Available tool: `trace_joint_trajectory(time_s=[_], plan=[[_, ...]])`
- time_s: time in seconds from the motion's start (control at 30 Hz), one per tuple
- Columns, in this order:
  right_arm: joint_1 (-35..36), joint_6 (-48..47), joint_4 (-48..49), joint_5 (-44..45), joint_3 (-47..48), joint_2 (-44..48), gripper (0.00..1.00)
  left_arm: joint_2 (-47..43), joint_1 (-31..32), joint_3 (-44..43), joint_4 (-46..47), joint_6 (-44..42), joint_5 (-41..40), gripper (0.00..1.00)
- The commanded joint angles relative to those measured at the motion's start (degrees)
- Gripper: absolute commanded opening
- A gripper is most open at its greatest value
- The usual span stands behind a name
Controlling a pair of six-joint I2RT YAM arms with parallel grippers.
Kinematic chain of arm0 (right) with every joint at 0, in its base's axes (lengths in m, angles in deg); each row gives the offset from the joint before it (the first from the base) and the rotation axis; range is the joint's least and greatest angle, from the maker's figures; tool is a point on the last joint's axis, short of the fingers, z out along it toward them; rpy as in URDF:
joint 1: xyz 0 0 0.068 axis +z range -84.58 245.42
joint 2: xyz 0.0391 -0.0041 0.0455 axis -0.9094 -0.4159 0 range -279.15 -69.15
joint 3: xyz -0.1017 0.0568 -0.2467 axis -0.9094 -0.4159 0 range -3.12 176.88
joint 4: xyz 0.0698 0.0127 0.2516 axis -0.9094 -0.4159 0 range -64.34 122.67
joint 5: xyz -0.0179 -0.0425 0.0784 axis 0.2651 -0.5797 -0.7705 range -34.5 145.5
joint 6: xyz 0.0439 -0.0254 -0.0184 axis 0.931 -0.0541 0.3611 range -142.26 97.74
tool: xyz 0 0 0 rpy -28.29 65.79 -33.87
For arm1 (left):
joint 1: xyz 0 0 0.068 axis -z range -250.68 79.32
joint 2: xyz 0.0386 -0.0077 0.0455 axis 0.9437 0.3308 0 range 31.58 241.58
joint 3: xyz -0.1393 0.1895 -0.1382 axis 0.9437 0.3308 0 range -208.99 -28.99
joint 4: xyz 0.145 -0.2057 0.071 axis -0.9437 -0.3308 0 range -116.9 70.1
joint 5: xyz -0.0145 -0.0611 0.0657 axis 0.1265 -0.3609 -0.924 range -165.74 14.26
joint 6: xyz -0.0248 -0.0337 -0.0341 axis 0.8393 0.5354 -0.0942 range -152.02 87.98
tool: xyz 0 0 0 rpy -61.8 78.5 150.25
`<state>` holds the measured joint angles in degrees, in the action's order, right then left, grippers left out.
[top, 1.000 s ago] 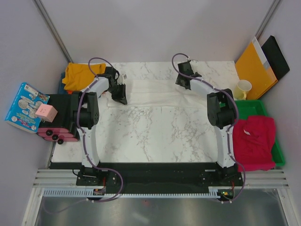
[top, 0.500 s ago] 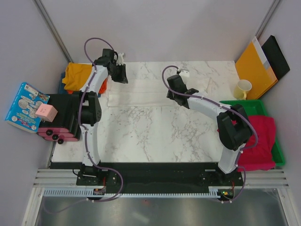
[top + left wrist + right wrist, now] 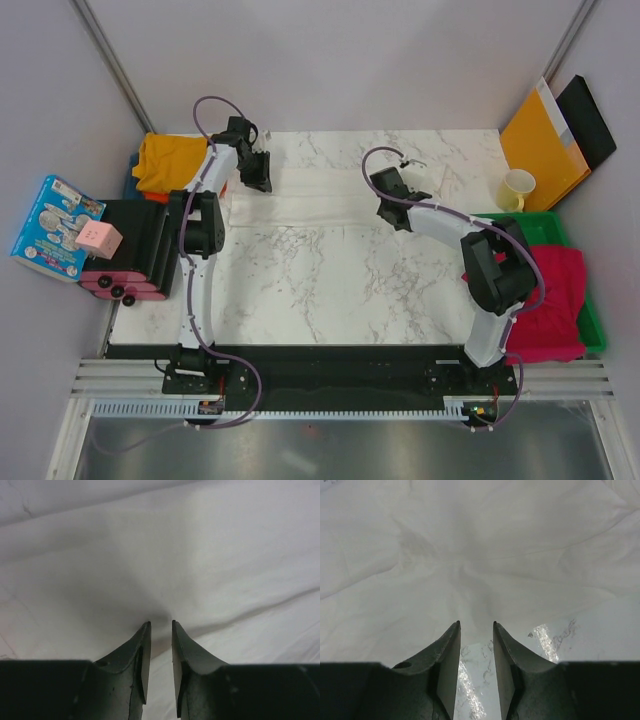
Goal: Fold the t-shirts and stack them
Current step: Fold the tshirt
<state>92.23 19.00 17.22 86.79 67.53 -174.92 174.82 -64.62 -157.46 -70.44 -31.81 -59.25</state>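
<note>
The white t-shirt (image 3: pixel 315 198) lies as a folded band along the back of the marble table (image 3: pixel 330 285). My left gripper (image 3: pixel 262 182) hangs over the band's left end. In the left wrist view its fingertips (image 3: pixel 160 622) stand a narrow gap apart just above the white cloth (image 3: pixel 165 555), gripping nothing. My right gripper (image 3: pixel 380 186) is at the band's right end. In the right wrist view it is open (image 3: pixel 476 623), with bare marble between the fingers and the cloth's edge (image 3: pixel 470 570) at their tips. The mustard yellow shirt (image 3: pixel 165 160) lies back left, the crimson one (image 3: pixel 540 298) on the right.
A green tray (image 3: pixel 595 325) under the crimson shirt sits at the right edge. A cream cup (image 3: pixel 517 188), an orange envelope (image 3: pixel 540 140) and a black folder (image 3: pixel 590 118) stand back right. A black and pink box (image 3: pixel 130 255), a pink cube (image 3: pixel 97 238) and a book (image 3: pixel 52 225) are at the left.
The left gripper rose off the cloth, swung back and came down at the band's left end. The right gripper shifted toward the front at the band's right end, its jaws narrowing.
</note>
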Motion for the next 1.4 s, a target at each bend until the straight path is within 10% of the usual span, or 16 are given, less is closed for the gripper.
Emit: trace_joint_trajectory(time_s=[0.0, 0.53, 0.87, 1.37], plan=[[-1.66, 3.30, -2.04, 3.42, 0.53, 0.84, 0.40, 1.16, -0.26, -6.35, 0.36, -2.05, -0.76, 0.31], [-4.04, 5.24, -7.50, 0.44, 0.62, -6.20, 0.45, 7.14, 0.26, -9.35, -3.67, -7.58, -7.00, 0.33], [-9.66, 2.61, -10.75, -4.21, 7.91, -10.50, 0.48, -6.21, 1.31, 15.14, -9.83, -20.22, -6.29, 0.05], [-12.31, -2.14, -23.39, -6.41, 38.49, -26.05, 0.49, -24.40, 11.85, 38.44, -22.05, -31.66, -3.93, 0.02]])
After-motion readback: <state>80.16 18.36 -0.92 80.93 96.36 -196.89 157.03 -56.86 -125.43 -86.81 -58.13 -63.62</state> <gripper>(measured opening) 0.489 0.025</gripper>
